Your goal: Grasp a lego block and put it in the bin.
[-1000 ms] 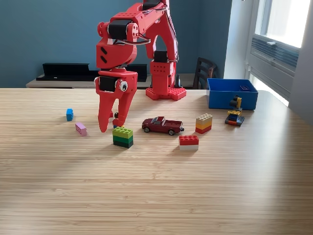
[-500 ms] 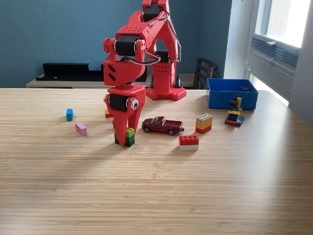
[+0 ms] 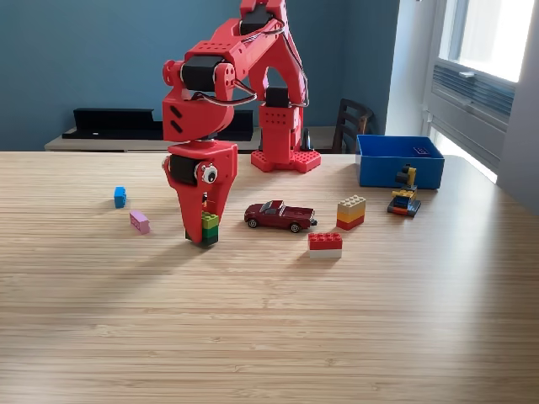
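Observation:
My red gripper (image 3: 202,234) points straight down at the table, left of centre in the exterior view. Its fingers (image 3: 192,220) are shut on a lego block (image 3: 210,228) with a lime top and dark green layers below. Only the block's right side shows between the fingers, and its bottom sits at table level. The bright blue bin (image 3: 399,165) stands at the back right, far from the gripper, with a small dark piece inside it.
A dark red toy car (image 3: 280,215) sits just right of the gripper. A yellow-and-red block (image 3: 350,212), a red-and-white block (image 3: 325,244), a small yellow-blue lego figure (image 3: 405,196), a pink block (image 3: 139,221) and a blue block (image 3: 120,196) lie around. The arm's base (image 3: 285,158) is behind.
The gripper was open and above the table beside the green block. It came down over the block and shut on it, then shifted slightly left with it.

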### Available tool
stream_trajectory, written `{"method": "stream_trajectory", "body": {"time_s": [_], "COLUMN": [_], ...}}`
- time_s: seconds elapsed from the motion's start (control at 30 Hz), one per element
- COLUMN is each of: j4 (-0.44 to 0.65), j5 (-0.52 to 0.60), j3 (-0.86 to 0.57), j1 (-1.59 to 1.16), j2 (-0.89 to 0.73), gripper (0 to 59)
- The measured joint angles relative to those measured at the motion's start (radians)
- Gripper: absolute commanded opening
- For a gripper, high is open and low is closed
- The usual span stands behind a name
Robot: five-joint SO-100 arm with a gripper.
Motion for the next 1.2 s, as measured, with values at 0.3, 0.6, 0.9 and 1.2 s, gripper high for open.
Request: {"method": "stream_trajectory", "body": {"time_s": [0.3,0.6,0.9,1.2], "j4": [0.21,0.36,0.402,0.402], "j5": [-0.064,-0.04,0.014,-0.009], "j3": [-0.14,-0.094,-0.003,0.176], "j1": [-0.104,-0.491,-0.996,-1.358], "j2": [0.144,0.466,0.511,0.511], "gripper": [0.0,0.0,0.0,0.0]}}
